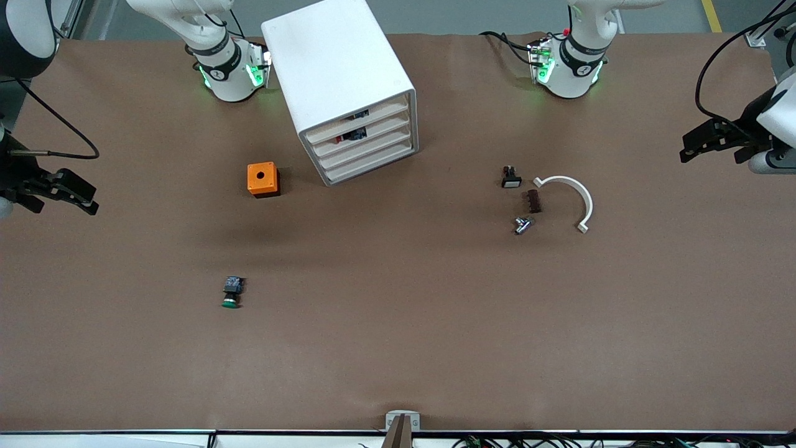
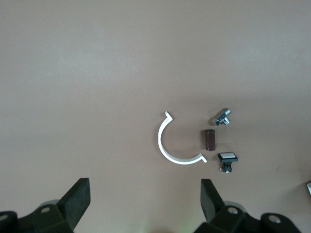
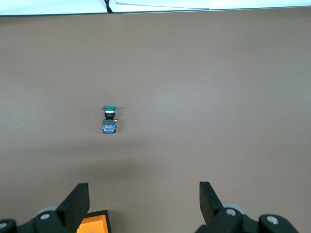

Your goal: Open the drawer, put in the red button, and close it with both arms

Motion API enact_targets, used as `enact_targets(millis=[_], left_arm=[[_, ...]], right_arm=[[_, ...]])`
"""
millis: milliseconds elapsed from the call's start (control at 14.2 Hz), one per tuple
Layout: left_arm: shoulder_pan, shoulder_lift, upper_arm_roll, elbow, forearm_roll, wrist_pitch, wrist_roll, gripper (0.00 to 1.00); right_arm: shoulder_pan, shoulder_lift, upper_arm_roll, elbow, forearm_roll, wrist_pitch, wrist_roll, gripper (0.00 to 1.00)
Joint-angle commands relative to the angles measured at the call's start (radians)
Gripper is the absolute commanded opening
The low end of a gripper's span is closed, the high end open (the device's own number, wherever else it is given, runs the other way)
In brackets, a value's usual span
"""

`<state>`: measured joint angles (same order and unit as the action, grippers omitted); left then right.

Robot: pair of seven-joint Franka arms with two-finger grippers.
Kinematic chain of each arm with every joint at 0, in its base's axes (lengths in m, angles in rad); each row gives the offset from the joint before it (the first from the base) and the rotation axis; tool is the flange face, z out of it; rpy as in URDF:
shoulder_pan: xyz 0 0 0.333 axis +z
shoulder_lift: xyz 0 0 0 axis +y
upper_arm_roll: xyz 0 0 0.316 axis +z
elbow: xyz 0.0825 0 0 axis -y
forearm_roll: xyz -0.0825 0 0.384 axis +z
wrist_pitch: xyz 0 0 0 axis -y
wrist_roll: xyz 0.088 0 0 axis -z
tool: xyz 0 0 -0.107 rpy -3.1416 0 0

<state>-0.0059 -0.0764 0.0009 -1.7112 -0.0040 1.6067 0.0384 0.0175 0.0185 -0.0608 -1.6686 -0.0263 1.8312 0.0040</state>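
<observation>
- Front view shows the white cabinet (image 1: pixel 342 81) standing on the brown worktop (image 1: pixel 398 323) between the two arm bases, all four of its drawers pushed in.
- The drawer (image 1: pixel 364 135), second from the top, is shut; through the slot above its cream front a small red and blue thing shows, too small to tell for sure whether it is the red button (image 1: pixel 348 136).
- The left gripper (image 1: pixel 715 142) hangs in the air over the left arm's end of the worktop, holding nothing; in the left wrist view its fingers (image 2: pixel 77 201) stand wide apart.
- The right gripper (image 1: pixel 59 193) hangs over the right arm's end of the worktop, also holding nothing, its fingers (image 3: pixel 77 201) spread wide in the right wrist view.
- An orange cube (image 1: pixel 262 179) with a round hole sits just beside the cabinet, toward the right arm's end.
- A green-capped button (image 1: pixel 231 292) lies on its side, nearer to the front camera than the cube.
- Toward the left arm's end lie a white curved bracket (image 1: pixel 575 199), a dark brown block (image 1: pixel 533 201), a small metal part (image 1: pixel 522 224) and a white-capped switch (image 1: pixel 510 178), close together.
</observation>
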Motion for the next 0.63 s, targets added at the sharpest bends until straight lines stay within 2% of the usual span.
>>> enact_targets(millis=[0, 141, 564], left_arm=[[0.001, -0.010, -0.009, 0.050, 0.002, 0.009, 0.003, 1.00], [0.000, -0.008, -0.009, 0.076, 0.003, 0.007, -0.006, 1.00], [-0.005, -0.003, -0.027, 0.077, 0.002, 0.009, -0.049, 1.00]], right_arm=[[-0.017, -0.011, 0.015, -0.002, -0.012, 0.006, -0.010, 1.00], [-0.017, -0.011, 0.015, -0.002, -0.012, 0.008, -0.010, 1.00], [-0.017, -0.011, 0.013, -0.003, -0.012, 0.008, -0.010, 1.00]])
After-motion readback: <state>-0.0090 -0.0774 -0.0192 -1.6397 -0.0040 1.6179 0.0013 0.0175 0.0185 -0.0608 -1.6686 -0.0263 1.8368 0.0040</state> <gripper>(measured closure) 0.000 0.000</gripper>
